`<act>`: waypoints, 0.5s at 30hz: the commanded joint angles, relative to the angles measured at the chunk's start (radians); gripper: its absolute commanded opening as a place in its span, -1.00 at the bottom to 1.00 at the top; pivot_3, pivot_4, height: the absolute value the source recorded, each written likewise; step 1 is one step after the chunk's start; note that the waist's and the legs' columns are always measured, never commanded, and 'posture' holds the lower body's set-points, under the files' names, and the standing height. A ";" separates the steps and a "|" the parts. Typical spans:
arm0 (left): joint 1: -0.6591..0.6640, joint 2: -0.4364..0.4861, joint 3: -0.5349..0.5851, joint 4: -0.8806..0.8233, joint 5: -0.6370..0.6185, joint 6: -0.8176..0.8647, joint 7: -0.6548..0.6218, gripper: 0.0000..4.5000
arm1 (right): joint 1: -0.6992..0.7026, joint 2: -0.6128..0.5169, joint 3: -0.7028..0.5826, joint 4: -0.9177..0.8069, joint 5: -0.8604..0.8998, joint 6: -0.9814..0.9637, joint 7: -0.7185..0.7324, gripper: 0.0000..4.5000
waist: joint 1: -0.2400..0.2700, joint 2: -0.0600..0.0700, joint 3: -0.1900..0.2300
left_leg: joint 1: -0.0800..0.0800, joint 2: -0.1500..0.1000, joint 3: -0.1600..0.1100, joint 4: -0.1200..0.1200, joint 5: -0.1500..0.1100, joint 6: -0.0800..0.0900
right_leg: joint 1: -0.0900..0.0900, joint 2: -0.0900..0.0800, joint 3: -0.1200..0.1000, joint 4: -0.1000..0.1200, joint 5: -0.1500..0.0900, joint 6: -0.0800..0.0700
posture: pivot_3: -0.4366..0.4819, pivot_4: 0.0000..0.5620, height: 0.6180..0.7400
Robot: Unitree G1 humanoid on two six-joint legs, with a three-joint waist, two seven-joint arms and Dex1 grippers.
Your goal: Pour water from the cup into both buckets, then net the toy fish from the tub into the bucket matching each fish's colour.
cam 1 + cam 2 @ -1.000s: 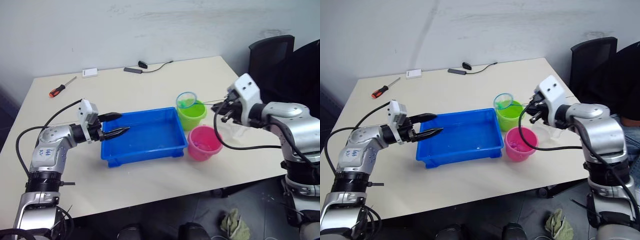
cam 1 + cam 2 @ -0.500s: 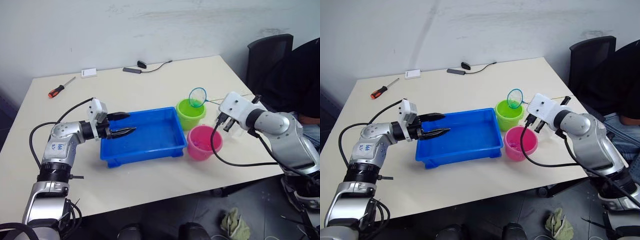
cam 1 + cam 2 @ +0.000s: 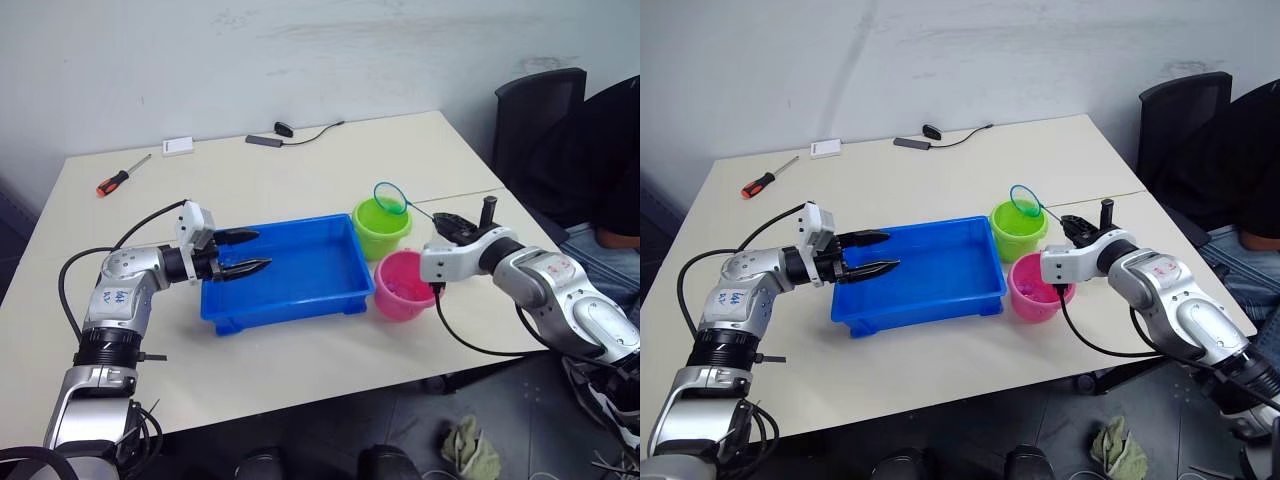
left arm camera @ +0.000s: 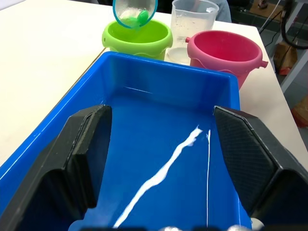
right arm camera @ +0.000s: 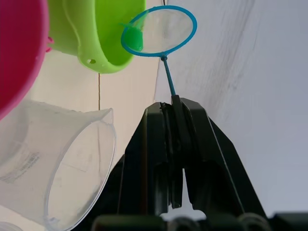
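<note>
I work in an office or lab room: beige worktop (image 3: 300,180), bare white wall (image 3: 300,60), black office chair (image 3: 535,110), a screwdriver (image 3: 122,176).

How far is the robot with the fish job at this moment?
The tub looks free of fish. The right tool is shut on the net, holding a green fish over the green bucket; tipping it in is left. The cup stands beside the pink bucket.

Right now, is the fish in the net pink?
No. The fish in the net is green, hanging above the lime green bucket.
</note>
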 commanded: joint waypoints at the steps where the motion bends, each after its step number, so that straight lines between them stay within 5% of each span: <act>1: 0.017 0.004 0.020 -0.055 -0.006 -0.008 0.006 0.63 | 0.026 -0.026 0.039 0.051 -0.233 -0.144 -0.164 -1.00 | -0.001 0.000 0.000 | 0.000 0.000 0.000 0.000 0.000 0.000 | 0.000 0.000 0.000 0.000 0.000 0.000 | -0.05 -0.47 0.89; 10: 0.037 0.002 0.024 -0.081 -0.010 -0.001 0.019 0.63 | 0.074 -0.003 0.022 0.062 -0.372 -0.177 -0.245 -1.00 | 0.000 0.000 0.000 | 0.000 0.000 0.001 0.001 0.001 -0.001 | 0.001 0.000 0.001 0.000 -0.002 0.002 | -0.05 -0.47 0.89; 15: 0.045 0.009 0.040 -0.098 -0.036 0.021 0.009 0.63 | 0.056 0.031 -0.055 0.039 -0.196 -0.192 -0.162 -1.00 | 0.000 0.000 0.000 | 0.000 0.000 0.001 0.001 0.001 -0.001 | 0.002 0.000 0.001 0.000 -0.002 0.002 | -0.05 -0.47 0.89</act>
